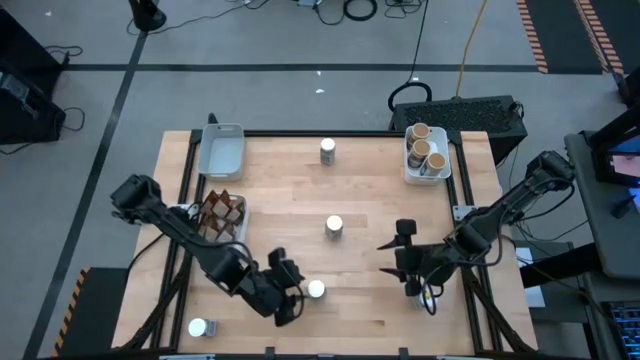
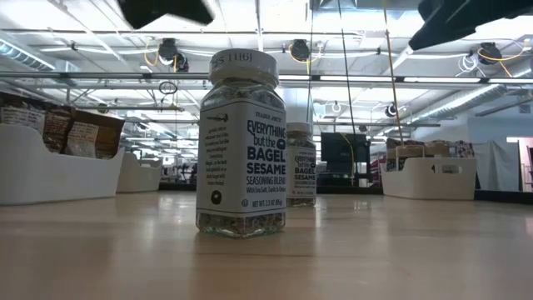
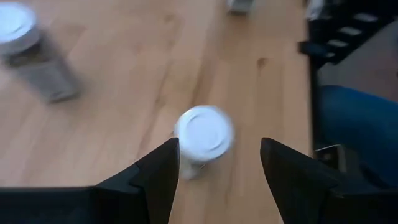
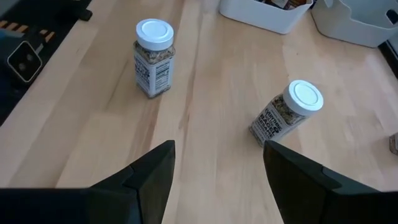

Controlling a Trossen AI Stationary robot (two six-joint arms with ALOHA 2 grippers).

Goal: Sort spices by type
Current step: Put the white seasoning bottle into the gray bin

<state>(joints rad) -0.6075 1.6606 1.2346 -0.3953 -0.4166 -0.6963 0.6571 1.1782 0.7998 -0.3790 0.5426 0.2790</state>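
Observation:
Several white-lidded spice jars stand upright on the wooden table: one (image 1: 327, 150) near the far edge, one (image 1: 334, 227) in the middle, one (image 1: 316, 289) nearer, one (image 1: 198, 327) at the near left corner. My left gripper (image 1: 292, 292) is open, well above the table, and the nearer jar (image 3: 203, 134) stands just ahead of the gap between its fingers, untouched as far as I see. My right gripper (image 1: 400, 262) is open over the near right of the table, facing two jars (image 4: 153, 56) (image 4: 289, 112). Cork-topped jars (image 1: 425, 150) and brown packets (image 1: 222, 214) sit in trays.
Three white trays line the table: an empty one (image 1: 222, 150) at the far left, the packet tray (image 1: 240, 228) below it, the cork-jar tray (image 1: 442, 172) at the far right. The low view shows one jar (image 2: 243, 142) close and another (image 2: 301, 162) behind it.

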